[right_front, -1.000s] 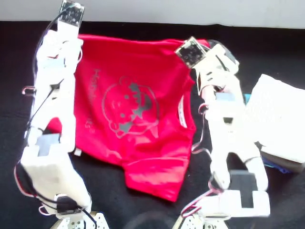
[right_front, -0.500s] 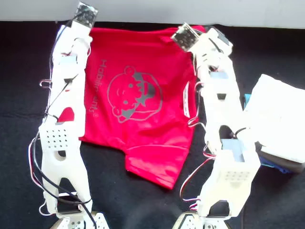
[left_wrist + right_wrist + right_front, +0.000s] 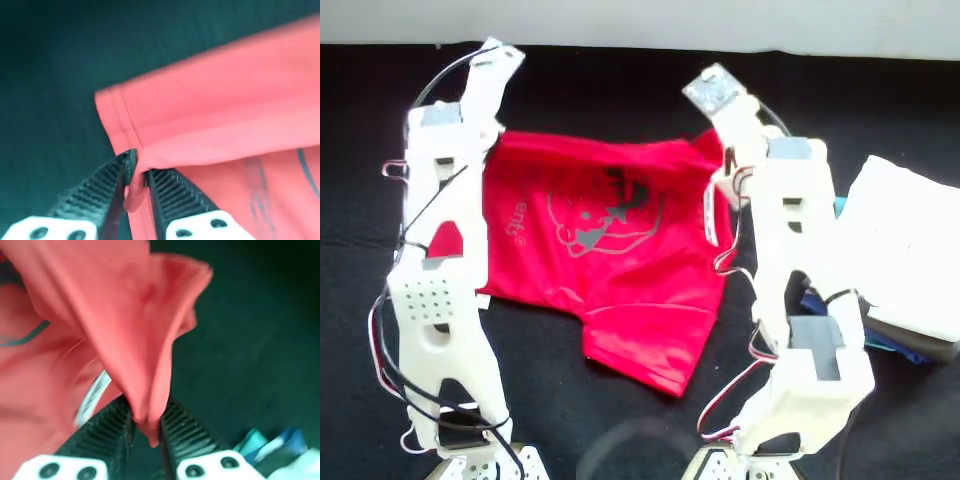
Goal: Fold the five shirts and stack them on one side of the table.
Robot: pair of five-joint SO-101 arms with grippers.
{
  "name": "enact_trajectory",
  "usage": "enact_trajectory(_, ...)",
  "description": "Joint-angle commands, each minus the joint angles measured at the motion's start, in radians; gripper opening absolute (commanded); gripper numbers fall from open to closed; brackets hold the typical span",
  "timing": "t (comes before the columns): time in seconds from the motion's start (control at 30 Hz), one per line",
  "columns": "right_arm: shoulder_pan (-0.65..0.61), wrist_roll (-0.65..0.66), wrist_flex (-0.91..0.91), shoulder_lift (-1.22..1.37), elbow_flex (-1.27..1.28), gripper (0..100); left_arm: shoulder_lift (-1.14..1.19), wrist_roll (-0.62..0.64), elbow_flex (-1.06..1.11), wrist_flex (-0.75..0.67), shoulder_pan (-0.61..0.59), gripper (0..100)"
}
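A red shirt (image 3: 605,250) with a grey cartoon print lies on the black table, its far edge lifted and folded toward me over the print. My left gripper (image 3: 137,175) is shut on the shirt's far left hem (image 3: 210,130). In the high view the left arm (image 3: 450,180) stands along the shirt's left side. My right gripper (image 3: 147,420) is shut on a bunched fold of the red shirt (image 3: 125,325) at its far right corner. The right arm (image 3: 770,190) stands along the shirt's right side.
A stack of folded shirts, white one (image 3: 905,245) on top with blue cloth (image 3: 880,335) under it, sits at the table's right edge. Blue and teal cloth (image 3: 272,442) shows past the right gripper. Black tabletop (image 3: 620,90) lies beyond the shirt.
Both grippers have pulled back toward me, lowering the shirt's far edge and folding it over the print. The shirt's far edge now lies nearer than before.
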Motion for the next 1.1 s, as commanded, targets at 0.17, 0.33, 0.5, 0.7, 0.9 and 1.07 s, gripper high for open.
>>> enact_trajectory(0.17,-0.079,-0.135,0.394,-0.094,-0.065,0.8,-0.13,-0.006,-0.047,0.356,-0.067,1)
enact_trajectory(0.33,-0.153,-0.203,0.599,-0.099,-0.065,0.8,-0.13,-0.008,-0.047,0.454,-0.104,1)
enact_trajectory(0.5,-0.222,-0.295,0.668,-0.182,-0.013,0.8,-0.13,-0.012,-0.047,0.531,-0.14,1)
enact_trajectory(0.7,-0.351,-0.347,0.668,-0.374,0.262,0.8,-0.13,-0.014,-0.044,0.545,-0.168,1)
enact_trajectory(0.9,-0.367,-0.361,0.664,-0.464,0.378,0.8,-0.13,-0.054,-0.042,0.606,-0.168,1)
enact_trajectory(1.07,-0.395,-0.353,0.667,-0.472,0.452,0.8,-0.133,-0.057,-0.042,0.608,-0.182,1)
